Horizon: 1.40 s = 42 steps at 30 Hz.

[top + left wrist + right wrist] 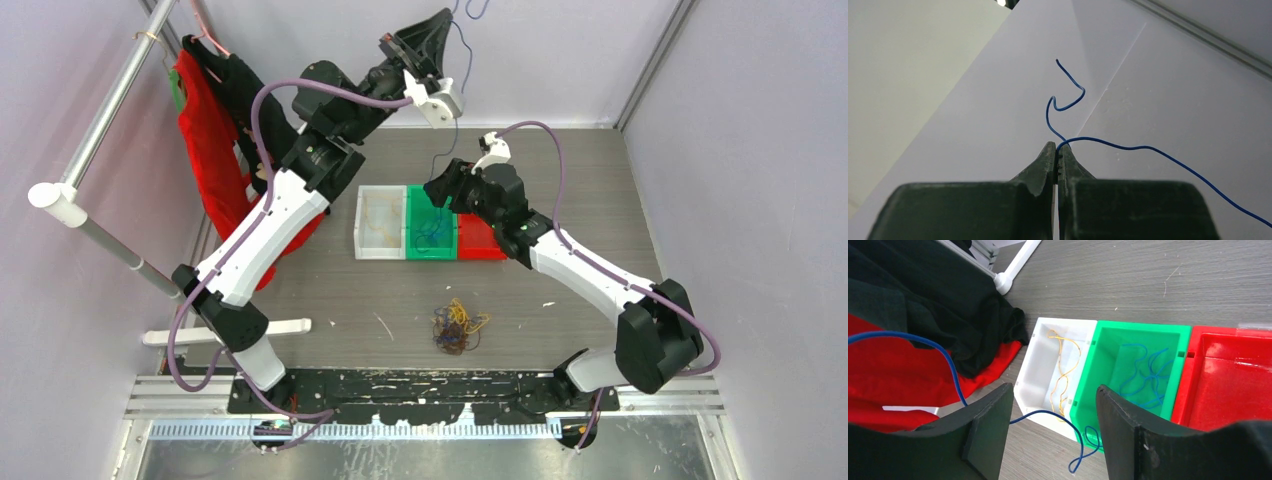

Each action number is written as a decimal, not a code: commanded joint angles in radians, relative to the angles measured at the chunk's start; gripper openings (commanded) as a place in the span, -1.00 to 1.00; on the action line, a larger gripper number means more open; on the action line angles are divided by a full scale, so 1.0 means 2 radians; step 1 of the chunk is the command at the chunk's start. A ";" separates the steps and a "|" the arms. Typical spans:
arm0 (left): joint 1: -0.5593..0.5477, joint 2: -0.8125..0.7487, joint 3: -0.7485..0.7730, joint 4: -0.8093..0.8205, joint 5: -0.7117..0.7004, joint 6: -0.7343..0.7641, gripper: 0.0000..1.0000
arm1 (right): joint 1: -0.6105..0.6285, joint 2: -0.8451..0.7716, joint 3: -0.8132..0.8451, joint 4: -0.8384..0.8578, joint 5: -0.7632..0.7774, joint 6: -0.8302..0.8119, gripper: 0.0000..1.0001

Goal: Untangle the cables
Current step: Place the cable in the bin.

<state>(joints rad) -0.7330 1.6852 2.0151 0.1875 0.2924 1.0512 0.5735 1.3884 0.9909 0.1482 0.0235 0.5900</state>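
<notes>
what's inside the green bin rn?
A few loose blue cables lie on the green bin's floor; nothing else is visible there. A finger of the right gripper covers its near edge, so that part can't be checked.

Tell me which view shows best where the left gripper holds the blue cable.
Left wrist view: close up, the shut left gripper pinches the blue cable at its tips. Top external shows only a thin line hanging from it; right wrist shows the cable's lower part, not the grip.
</notes>
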 commanded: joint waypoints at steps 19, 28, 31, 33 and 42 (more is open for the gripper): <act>0.041 0.054 0.054 0.061 -0.018 -0.005 -1.00 | -0.010 0.058 0.061 0.012 0.016 -0.009 0.29; 0.041 0.061 0.065 0.054 -0.016 -0.010 -1.00 | -0.025 0.047 0.040 0.020 0.023 -0.001 0.29; 0.042 0.071 0.088 0.047 -0.018 -0.007 -1.00 | -0.027 0.044 0.042 0.020 0.023 -0.001 0.29; 0.042 0.071 0.088 0.046 -0.021 -0.004 -1.00 | -0.028 0.047 0.043 0.019 0.018 0.000 0.29; 0.042 0.004 -0.043 0.012 -0.020 0.000 -1.00 | -0.028 0.048 0.027 0.010 -0.002 0.007 0.29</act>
<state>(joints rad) -0.6540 1.7947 2.0304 0.2306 0.2600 1.0515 0.5194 1.5063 1.0611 0.1413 0.0349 0.5934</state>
